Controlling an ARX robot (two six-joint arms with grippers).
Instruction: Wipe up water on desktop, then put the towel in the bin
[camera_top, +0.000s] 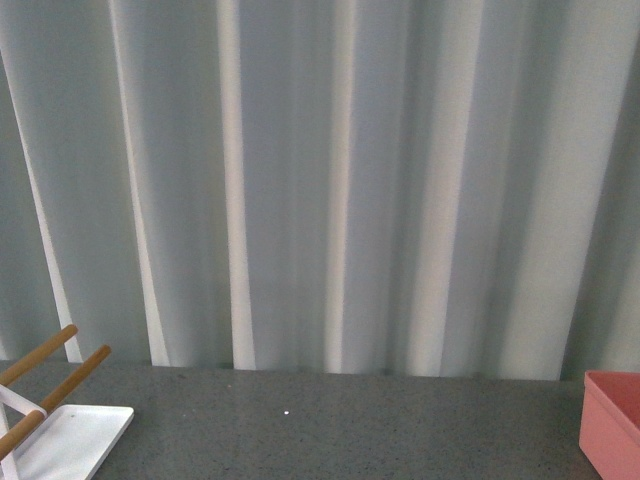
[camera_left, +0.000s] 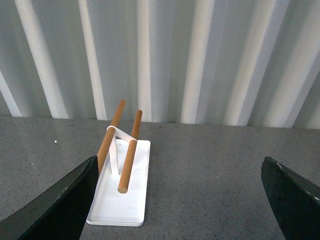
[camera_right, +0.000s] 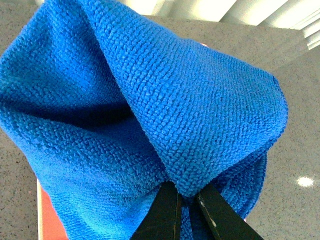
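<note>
1. The right end effector (camera_right: 187, 210) is clenched on the towel (camera_right: 150, 110): in the right wrist view its two dark fingers (camera_right: 162, 212) meet on a pinched fold of blue cloth, with no gap between them.
2. The towel hangs bunched from that pinch and fills most of the view. A strip of the pink bin (camera_right: 47, 215) shows just beneath its edge, so the cloth looks to be over or right beside the bin; which one I cannot tell.
3. The towel is thick, fluffy and soft. I judge it light, limp and not slippery. It will drape and swing rather than hold a shape, so a gathered fold, as gripped here, is the sensible place to hold it. Loose corners could catch on the bin's rim.
4. The left end effector (camera_left: 185, 200) is released: its two dark fingers stand wide apart with nothing between them, above the table (camera_left: 210, 170).
5. Ahead of it a white rack with wooden rods (camera_left: 120, 165) stands on the table.
6. In the front view the bin (camera_top: 612, 425) sits at the table's right edge, the rack at the left, and a pale pleated curtain (camera_top: 320, 180) hangs behind.
7. I see no water on the visible table, so wiping seems done.
</note>
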